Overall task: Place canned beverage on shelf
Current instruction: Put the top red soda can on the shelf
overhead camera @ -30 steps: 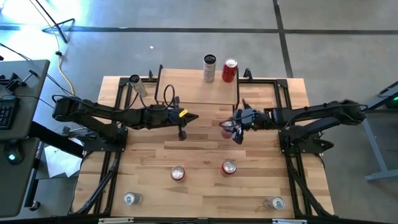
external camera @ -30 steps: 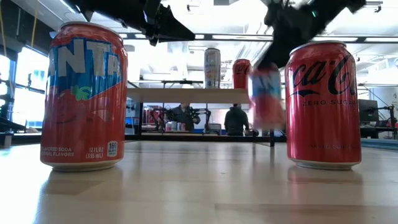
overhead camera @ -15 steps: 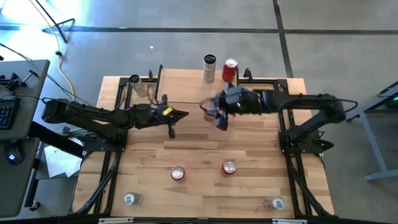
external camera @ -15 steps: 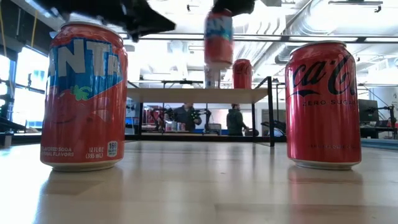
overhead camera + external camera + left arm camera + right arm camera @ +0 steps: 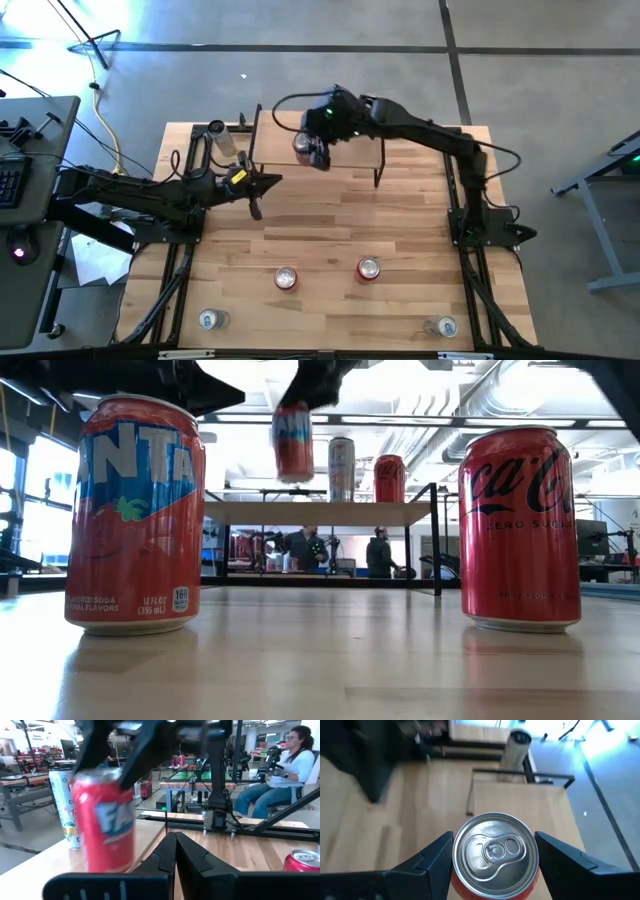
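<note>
Nearest the low camera, you have two red soda cans standing on the wooden tabletop [image 5: 330, 220] — a Fanta-labelled can [image 5: 135, 515] on one side, a red Coca-Cola Zero can [image 5: 519, 528] on the other. The high view shows two more silver-topped cans, one by each front corner: one [image 5: 208, 320], the other [image 5: 444, 326].

Further back, the left gripper [image 5: 256, 205] hangs over the table's left half, its fingers [image 5: 176, 856] pressed together and holding nothing.

Beyond it, the right gripper [image 5: 310, 150] reaches over the small raised shelf with the light wooden top and thin black wire legs [image 5: 320, 513]. Its fingers [image 5: 432, 857] clamp the sides of a red aluminium Fanta can [image 5: 292, 443], held upright in the air above the shelf's left part — not touching the top.

On the shelf's far edge stand a tall white slim can [image 5: 341, 469] and a red can [image 5: 389, 479], just beside each other. A tall pale can [image 5: 221, 138] stands at the table's back left corner.

Behind the table, people sit at workbenches [image 5: 378, 553].
</note>
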Robot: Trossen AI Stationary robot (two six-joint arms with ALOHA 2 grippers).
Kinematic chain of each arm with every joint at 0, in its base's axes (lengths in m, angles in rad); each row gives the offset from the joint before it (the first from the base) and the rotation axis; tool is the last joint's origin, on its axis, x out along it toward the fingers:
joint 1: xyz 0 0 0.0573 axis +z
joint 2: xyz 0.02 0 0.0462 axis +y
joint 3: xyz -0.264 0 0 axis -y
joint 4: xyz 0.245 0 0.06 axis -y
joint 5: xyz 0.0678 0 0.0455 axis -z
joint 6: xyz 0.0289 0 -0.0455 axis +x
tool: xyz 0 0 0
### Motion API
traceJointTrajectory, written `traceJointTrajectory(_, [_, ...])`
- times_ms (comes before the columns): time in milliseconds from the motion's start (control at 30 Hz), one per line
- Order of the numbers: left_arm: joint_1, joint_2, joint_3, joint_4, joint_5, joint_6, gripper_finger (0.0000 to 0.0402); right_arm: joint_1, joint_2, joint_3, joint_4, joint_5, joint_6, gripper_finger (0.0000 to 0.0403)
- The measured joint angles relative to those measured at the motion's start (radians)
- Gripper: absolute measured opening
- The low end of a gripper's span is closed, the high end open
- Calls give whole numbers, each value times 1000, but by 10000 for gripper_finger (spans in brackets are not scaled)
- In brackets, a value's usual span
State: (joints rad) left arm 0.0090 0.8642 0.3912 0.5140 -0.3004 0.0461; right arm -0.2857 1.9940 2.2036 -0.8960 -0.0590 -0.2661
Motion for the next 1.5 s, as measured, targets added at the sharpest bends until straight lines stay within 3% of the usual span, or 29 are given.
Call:
traceJointTrajectory(200, [0,1,0,-21,0,3,0,-56,114,94,-38,-61,-31,233])
traceJointTrajectory(500, [0,1,0,-20,1,0,0,-68,121,93,-16,-69,-48,233])
traceJointTrajectory(600, [0,1,0,-20,1,0,0,-68,121,92,-18,-68,-49,253])
traceJointTrajectory(800, [0,1,0,-19,1,-1,0,-66,121,92,-7,-1,-55,306])
traceJointTrajectory(1000, [0,1,0,-17,2,-1,0,-66,121,101,-8,20,-84,311])
traceJointTrajectory(1167, [0,1,0,-18,2,0,0,-42,86,137,-20,117,-139,311])
traceJointTrajectory(1267, [0,1,0,-19,1,10,0,-20,35,132,-65,123,-159,287])
traceJointTrajectory(1333, [0,1,0,-19,1,16,0,-10,7,132,-113,97,-155,250])
traceJointTrajectory(1500, [13,1,0,-18,-1,17,0,9,6,95,-147,45,-163,79])
